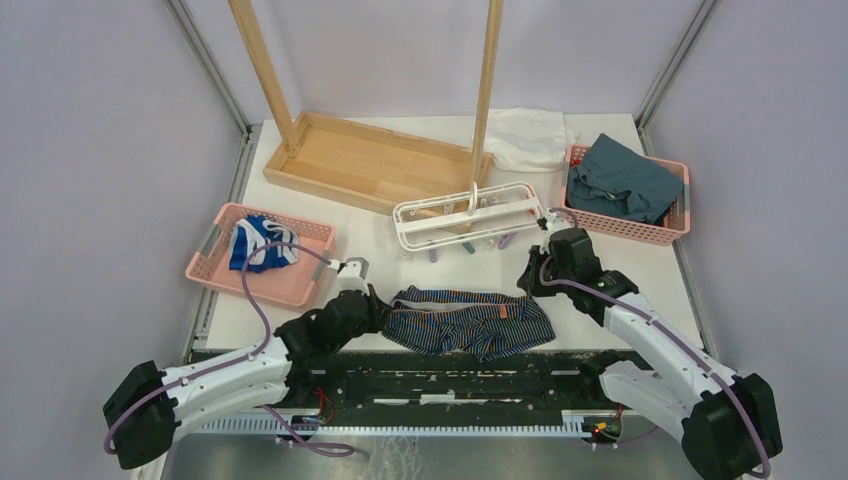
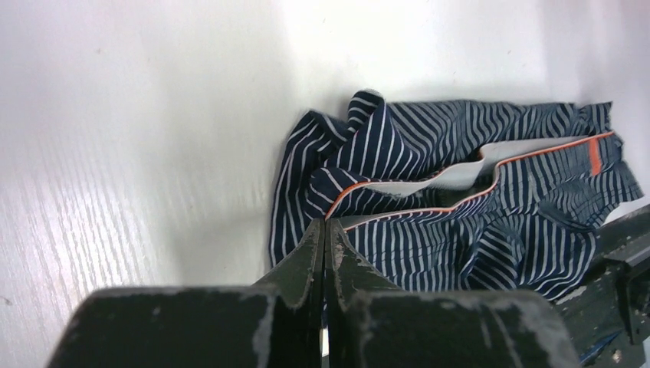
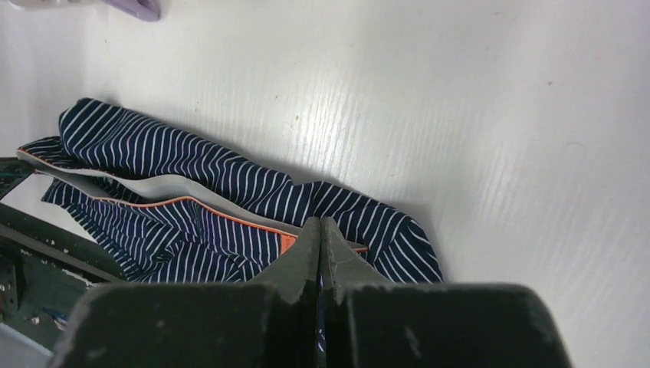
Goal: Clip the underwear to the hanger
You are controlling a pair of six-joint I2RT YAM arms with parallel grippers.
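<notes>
Left tool [image 2: 326,239] was clamped shut on the underwear [image 1: 470,322] waistband's left end, right tool [image 3: 320,230] shut but empty above its right end; hanger [image 1: 470,213] lay near on table [image 1: 640,275]

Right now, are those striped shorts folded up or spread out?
Spread out, though rumpled: the underwear lies stretched from the left gripper to below the right gripper, its waistband gaping.

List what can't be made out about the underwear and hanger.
- The clips of the hanger: top view, too small to count.
- Left end of the underwear: top view, the left gripper covers it.
- Cloth pinched or not: left wrist view, shut fingers of left gripper hide it.
- Text on the orange label: too small.
</notes>
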